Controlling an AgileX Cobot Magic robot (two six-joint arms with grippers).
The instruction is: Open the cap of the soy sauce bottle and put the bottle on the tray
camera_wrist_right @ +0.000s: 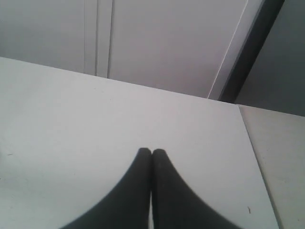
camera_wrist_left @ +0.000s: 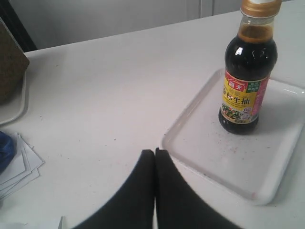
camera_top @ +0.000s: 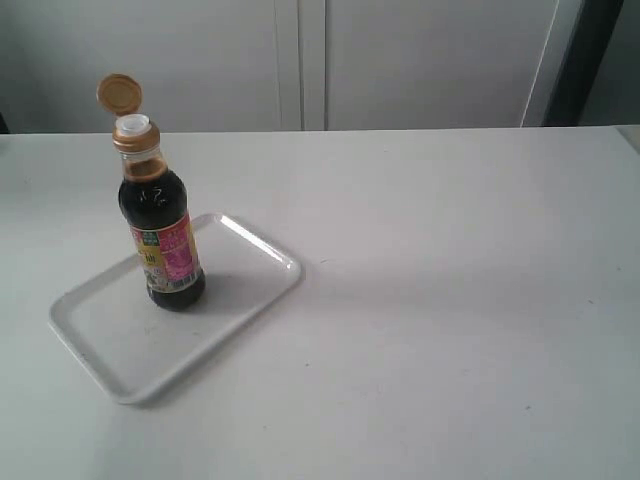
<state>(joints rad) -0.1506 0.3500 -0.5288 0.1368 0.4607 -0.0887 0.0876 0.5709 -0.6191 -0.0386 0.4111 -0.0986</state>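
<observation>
The narrow-necked glass soy sauce bottle stands upright on the glossy white, round-cornered tray lying on the matte desk, its round golden-brown cap flipped up, while the smooth black left jaws and right jaws are clenched on nothing.

A: Where is the soy sauce bottle?

B: Upright on the tray, about at its middle. It is clear glass with dark brown liquid up into the neck and a pink, yellow and green label.

A: The cap?

B: Golden-brown and flipped open on its hinge. It tilts toward 11 o'clock above the bared white spout.

A: And the tray?

B: White and low-rimmed, flat on the tabletop at 8 o'clock. Its long sides run 8 to 2.
</observation>
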